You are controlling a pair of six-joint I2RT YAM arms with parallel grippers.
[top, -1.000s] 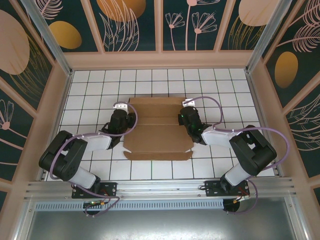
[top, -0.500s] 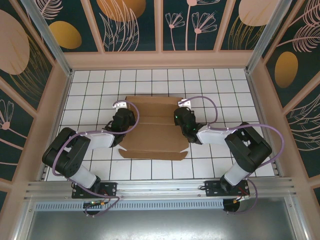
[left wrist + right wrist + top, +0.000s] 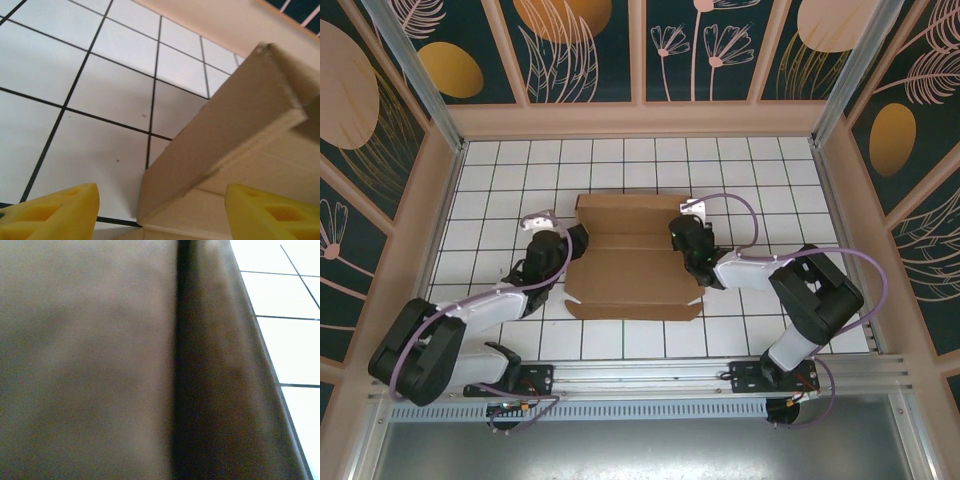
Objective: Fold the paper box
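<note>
Paper box lies mid-table on the white tiled table, between the two arms. It is plain brown cardboard with creases running left to right.

Left gripper sits at the box's left edge. In the left wrist view its yellow fingers stand wide apart, released. A raised cardboard flap stands just ahead, its lower corner in the gap between them, nearer the left-hand finger. Contact cannot be made out.

Right gripper sits over the box's right edge, clenched. Whether it pinches cardboard cannot be told. The right wrist view looks closely onto shadowed cardboard with a dark fold line, tiles along the right.
</note>
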